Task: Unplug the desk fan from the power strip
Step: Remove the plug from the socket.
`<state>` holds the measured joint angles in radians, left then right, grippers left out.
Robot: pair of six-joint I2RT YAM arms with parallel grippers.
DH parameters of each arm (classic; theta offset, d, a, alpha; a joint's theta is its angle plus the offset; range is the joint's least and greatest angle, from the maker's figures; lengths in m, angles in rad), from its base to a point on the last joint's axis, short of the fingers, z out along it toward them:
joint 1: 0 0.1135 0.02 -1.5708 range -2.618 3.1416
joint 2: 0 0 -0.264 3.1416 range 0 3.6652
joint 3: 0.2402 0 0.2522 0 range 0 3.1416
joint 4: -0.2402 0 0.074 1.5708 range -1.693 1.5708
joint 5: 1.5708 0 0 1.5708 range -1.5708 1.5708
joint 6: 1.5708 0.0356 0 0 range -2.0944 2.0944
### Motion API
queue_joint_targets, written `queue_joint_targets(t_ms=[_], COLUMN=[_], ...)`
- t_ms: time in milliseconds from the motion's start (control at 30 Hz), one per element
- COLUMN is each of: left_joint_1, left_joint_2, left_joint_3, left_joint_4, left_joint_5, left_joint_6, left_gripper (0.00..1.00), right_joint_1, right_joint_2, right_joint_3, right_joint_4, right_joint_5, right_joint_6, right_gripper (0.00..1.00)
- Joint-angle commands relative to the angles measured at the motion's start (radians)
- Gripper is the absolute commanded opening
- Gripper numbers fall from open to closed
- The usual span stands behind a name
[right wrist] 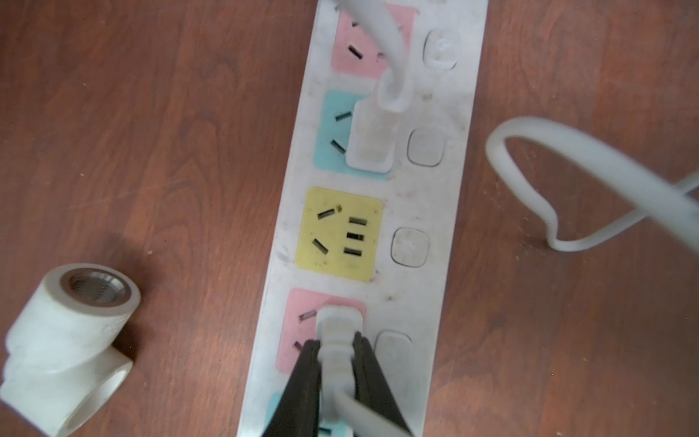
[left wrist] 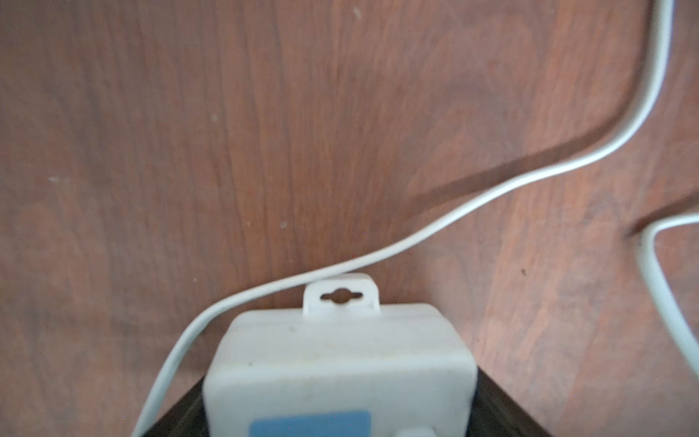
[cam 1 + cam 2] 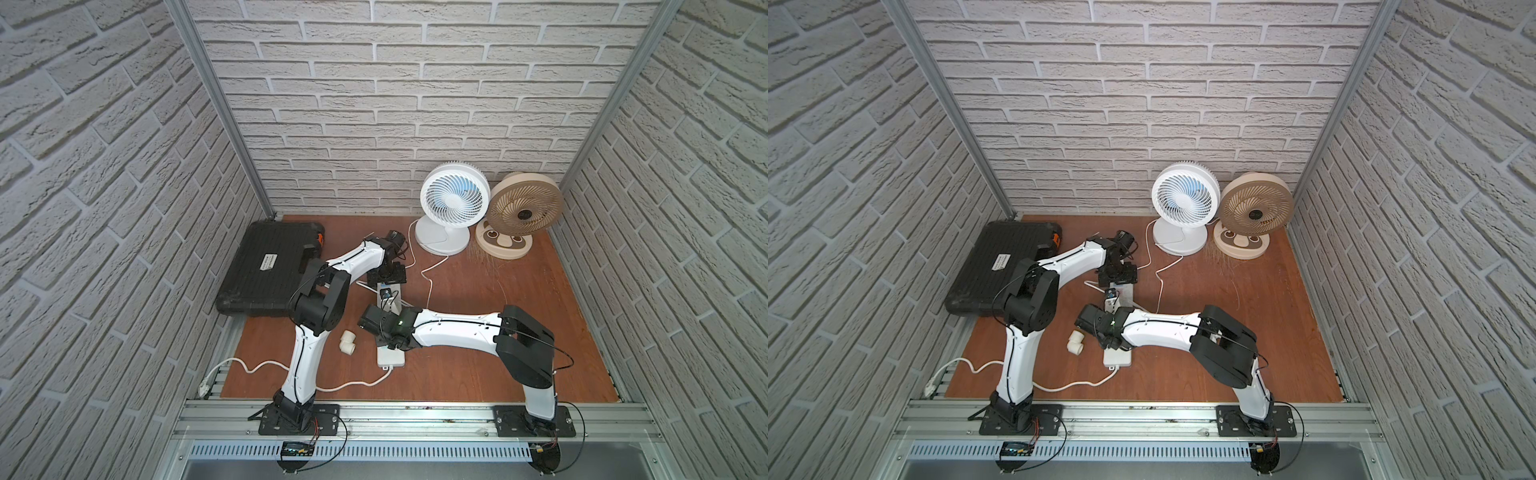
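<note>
Clearly, the right fingers (image 1: 336, 363) pinch a white plug (image 1: 337, 333) seated in a pink socket of the power strip (image 1: 435, 212), which lies flat mid-desk (image 3: 498, 332). We judge a straight pull along the prongs best, while the left fingers (image 2: 340, 423) flank the strip's far end; whether they clamp it we cannot tell. The black case (image 3: 266, 266) is closed, contents unseen.

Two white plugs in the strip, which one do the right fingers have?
The white plug in the pink socket beside the yellow socket: the right gripper's black fingers clamp it. The other white plug, in the blue socket, is untouched.
</note>
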<state>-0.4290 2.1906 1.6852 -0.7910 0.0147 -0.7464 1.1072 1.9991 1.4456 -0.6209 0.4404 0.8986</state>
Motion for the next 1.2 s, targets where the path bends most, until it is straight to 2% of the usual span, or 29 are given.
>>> queue_joint_targets(t_ms=[0, 167, 433, 567, 733, 833, 1167], left_joint_1=[0.014, 0.014, 0.014, 0.014, 0.015, 0.014, 0.011], left_joint_2=[0.074, 0.075, 0.071, 0.073, 0.066, 0.065, 0.065], left_joint_3=[-0.058, -0.059, -0.052, -0.052, -0.056, -0.056, -0.053], left_joint_4=[-0.086, -0.088, -0.094, -0.098, -0.095, -0.094, -0.094], left_joint_5=[0.002, 0.001, -0.003, -0.003, -0.004, -0.002, -0.001], left_joint_6=[0.004, 0.004, 0.006, 0.007, 0.008, 0.008, 0.007], left_gripper=[0.00, 0.00, 0.00, 0.00, 0.00, 0.00, 0.00], right_joint_1=[0.014, 0.023, 0.022, 0.009, -0.025, -0.037, -0.039], right_joint_2=[0.046, 0.088, 0.055, 0.009, -0.102, -0.143, -0.112], right_joint_3=[0.084, 0.149, 0.096, 0.020, -0.144, -0.200, -0.157], right_joint_4=[-0.086, -0.143, -0.074, 0.001, 0.187, 0.245, 0.195], right_joint_5=[0.100, 0.118, 0.078, 0.023, -0.091, -0.110, -0.100], right_joint_6=[-0.039, -0.056, -0.064, -0.055, -0.037, -0.022, -0.015], right_gripper=[0.03, 0.03, 0.03, 0.03, 0.03, 0.03, 0.02])
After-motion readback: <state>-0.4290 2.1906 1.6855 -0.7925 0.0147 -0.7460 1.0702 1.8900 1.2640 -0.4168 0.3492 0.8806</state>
